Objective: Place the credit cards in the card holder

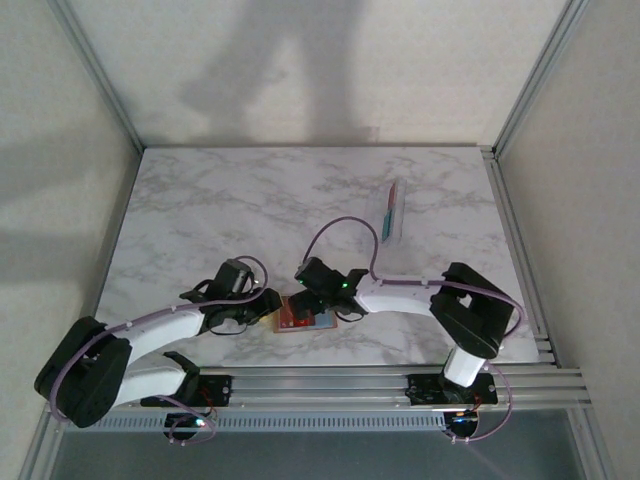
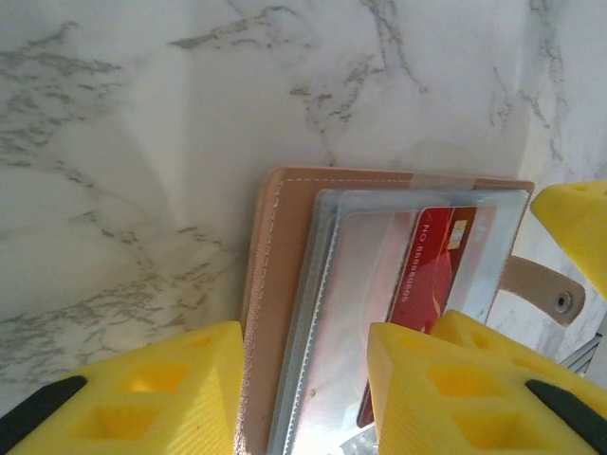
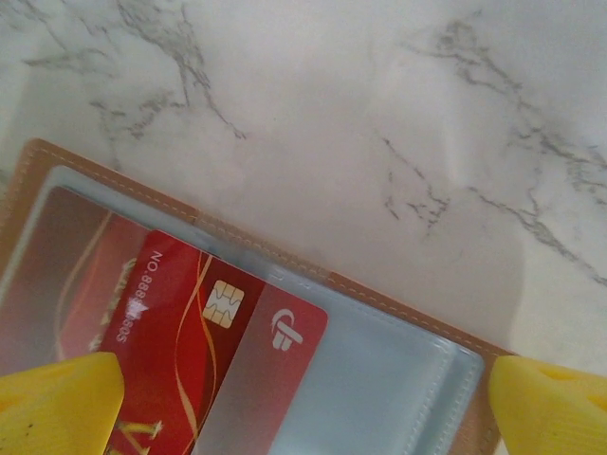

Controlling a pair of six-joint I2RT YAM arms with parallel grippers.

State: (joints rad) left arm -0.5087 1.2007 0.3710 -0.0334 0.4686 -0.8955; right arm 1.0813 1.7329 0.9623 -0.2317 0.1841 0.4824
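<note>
Partway apart, my left gripper straddles one end of the card holder. Whether its yellow fingers actually pinch the leather I cannot tell. My right gripper is spread wide and grips nothing, its jaws at the two lower corners of the wrist view with the holder between them.

The holder lies open on the marble table, close to the near edge, between my two grippers. It is tan leather with pale stitching, clear blue-grey sleeves and a clasp tab with a snap stud. Its long axis runs roughly left to right.

A red credit card, chip showing, sits partly under a sleeve, its long axis across the holder's. The other credit cards lie well apart at the far right, their long axis running away from me.
</note>
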